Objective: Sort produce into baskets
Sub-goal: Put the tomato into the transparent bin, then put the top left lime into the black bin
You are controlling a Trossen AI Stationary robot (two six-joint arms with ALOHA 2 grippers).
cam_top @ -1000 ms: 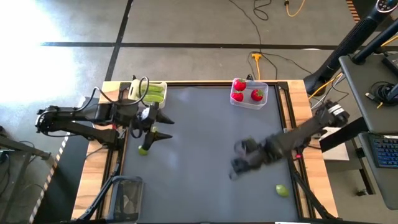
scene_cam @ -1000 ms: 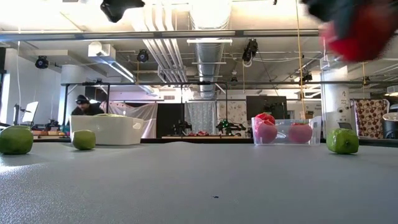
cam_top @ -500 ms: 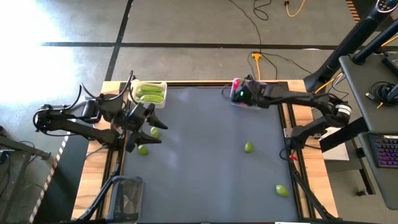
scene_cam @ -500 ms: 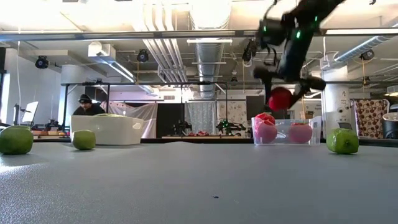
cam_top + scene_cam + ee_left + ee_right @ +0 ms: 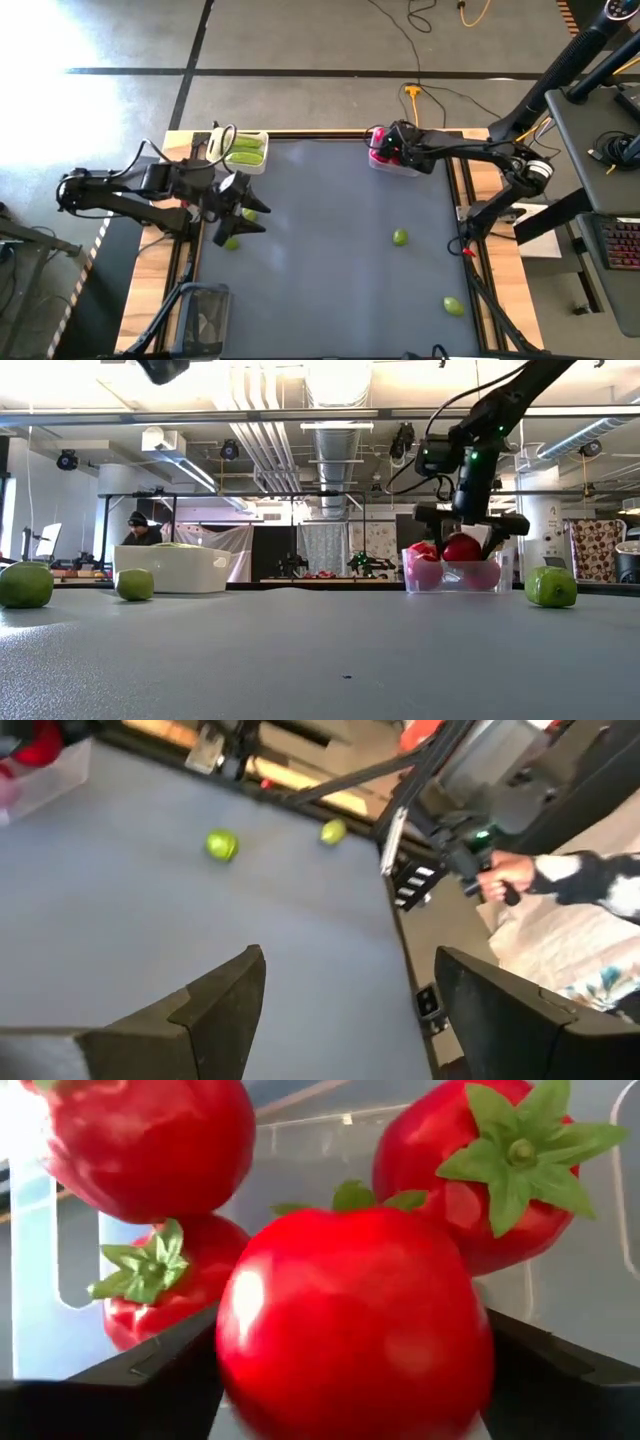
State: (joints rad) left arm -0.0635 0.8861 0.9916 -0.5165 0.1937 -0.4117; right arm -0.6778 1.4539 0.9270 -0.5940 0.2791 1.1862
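**Right gripper lets go of a strawberry in its tub**

The right gripper (image 5: 385, 150) is letting go of a red strawberry (image 5: 355, 1330) in the clear basket (image 5: 455, 575) at the far edge of the worktop (image 5: 330, 270). Its fingers are already opening. The left gripper (image 5: 240, 205) waits open near two limes.

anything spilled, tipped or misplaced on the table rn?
Nothing stands out. Clear plastic tub sits upright holding only red strawberries; right claw is letting go of another in it. White tub holds green cucumbers. Four lime-green round fruits lie unsorted.
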